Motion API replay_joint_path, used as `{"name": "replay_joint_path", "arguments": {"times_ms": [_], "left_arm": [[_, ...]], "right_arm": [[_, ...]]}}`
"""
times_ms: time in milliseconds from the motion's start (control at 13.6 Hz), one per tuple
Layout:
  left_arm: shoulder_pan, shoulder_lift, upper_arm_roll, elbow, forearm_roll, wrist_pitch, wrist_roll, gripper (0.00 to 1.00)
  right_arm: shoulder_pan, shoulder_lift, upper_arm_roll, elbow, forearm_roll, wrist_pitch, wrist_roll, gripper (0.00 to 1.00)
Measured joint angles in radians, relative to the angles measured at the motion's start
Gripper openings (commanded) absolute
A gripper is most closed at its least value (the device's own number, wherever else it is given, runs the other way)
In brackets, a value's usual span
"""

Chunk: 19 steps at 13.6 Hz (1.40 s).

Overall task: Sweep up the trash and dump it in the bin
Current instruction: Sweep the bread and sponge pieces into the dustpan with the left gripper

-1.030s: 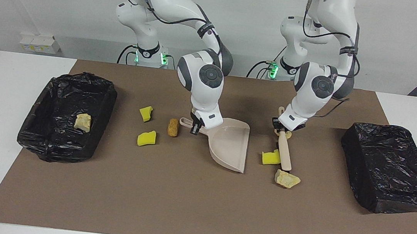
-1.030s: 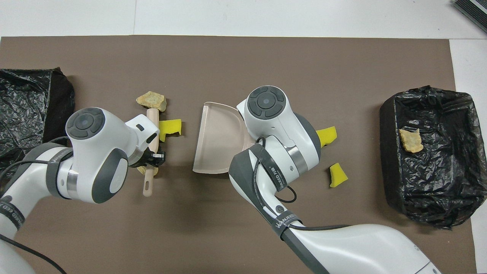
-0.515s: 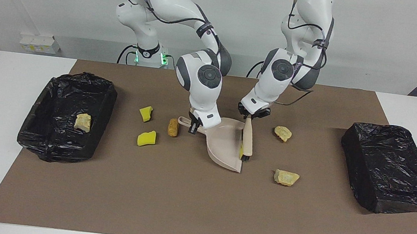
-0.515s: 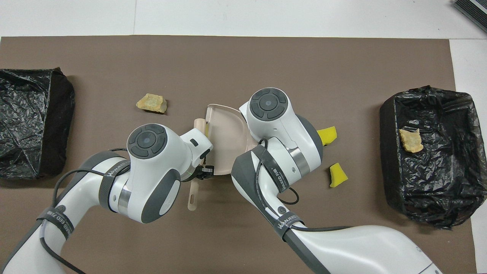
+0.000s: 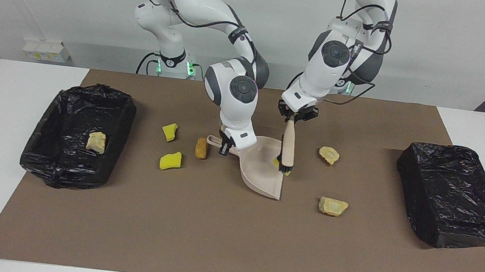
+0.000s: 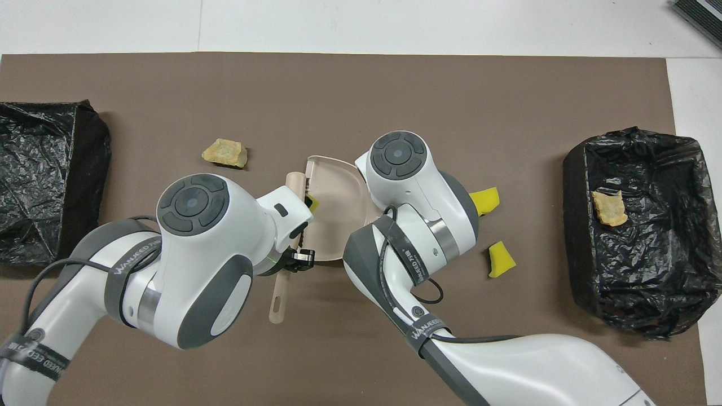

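- Yellow sponge chunk point(image 5: 276, 162) lies in the beige dustpan point(image 5: 261, 174), beside the brush point(image 5: 287, 147) bristles.
- Two yellow chunks point(image 5: 170, 161) and a brown oblong nugget point(image 5: 201, 148) lie between dustpan and open bin point(image 5: 75, 136).
- Two tan crusty lumps point(image 5: 333, 206) lie toward the left arm's end.
- One tan lump point(image 5: 96, 142) sits in the open bin.

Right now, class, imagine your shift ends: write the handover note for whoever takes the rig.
Left gripper: shut on brush, bristles at the dustpan's mouth.
Right gripper: shut on dustpan handle, pan on the mat.
Done: one tan lump in the open bin; one yellow chunk in the pan.
Left: two tan lumps, two yellow chunks, brown nugget on the mat; then dump.
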Motion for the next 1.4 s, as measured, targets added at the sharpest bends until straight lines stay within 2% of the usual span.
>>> {"name": "replay_joint_path", "arguments": {"times_ms": [147,441,588,809,1103,1397], "left_arm": [[0.034,0.002,0.013,-0.006,0.001,0.002,0.030,0.00],[0.176,0.011,0.025,-0.008,0.001,0.008,0.224,0.00],[0.197,0.014,0.024,-0.009,0.001,0.009,0.268,0.00],[0.114,0.015,0.000,-0.018,-0.002,0.031,0.240,0.00],[-0.090,0.019,-0.014,-0.098,-0.004,0.160,0.002,0.00],[-0.155,0.011,-0.015,-0.120,-0.004,0.102,-0.195,0.00]], "right_arm": [[0.000,0.000,0.000,-0.002,0.000,0.000,0.000,0.00],[0.000,-0.010,0.000,-0.022,0.001,0.003,0.000,0.00],[0.000,-0.016,0.000,-0.029,0.001,0.008,0.000,0.00],[0.000,-0.016,0.000,-0.034,0.001,0.014,0.000,0.00],[0.000,-0.018,0.000,-0.038,0.001,0.016,0.003,0.00],[0.000,-0.022,0.000,-0.044,0.001,0.018,0.004,0.00]]}}
